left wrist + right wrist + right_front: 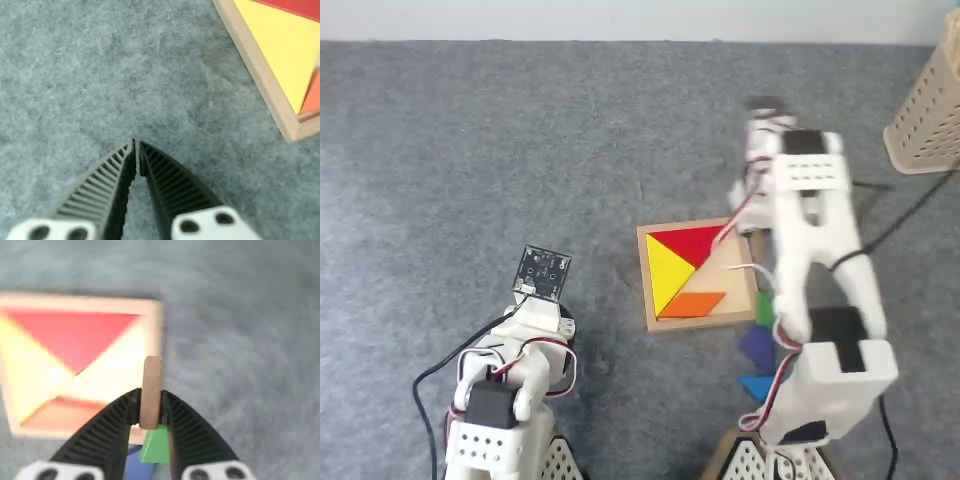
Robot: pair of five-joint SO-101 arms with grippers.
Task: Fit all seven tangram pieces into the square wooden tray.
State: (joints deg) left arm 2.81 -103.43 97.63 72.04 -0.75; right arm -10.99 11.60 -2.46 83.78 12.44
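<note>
- Seeing my right gripper (pixel 150 407) clamped on a tan piece (pixel 151 382), held on edge at the tray (pixel 100 303) rim.
- Red (pixel 688 243), yellow (pixel 667 272) and orange (pixel 695 303) pieces sit in the tray.
- Left gripper (pixel 136 146) is closed on nothing, beside the tray.

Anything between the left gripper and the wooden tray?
Nothing. In the left wrist view, the stretch between the shut left gripper and the wooden tray is bare grey mat.
</note>
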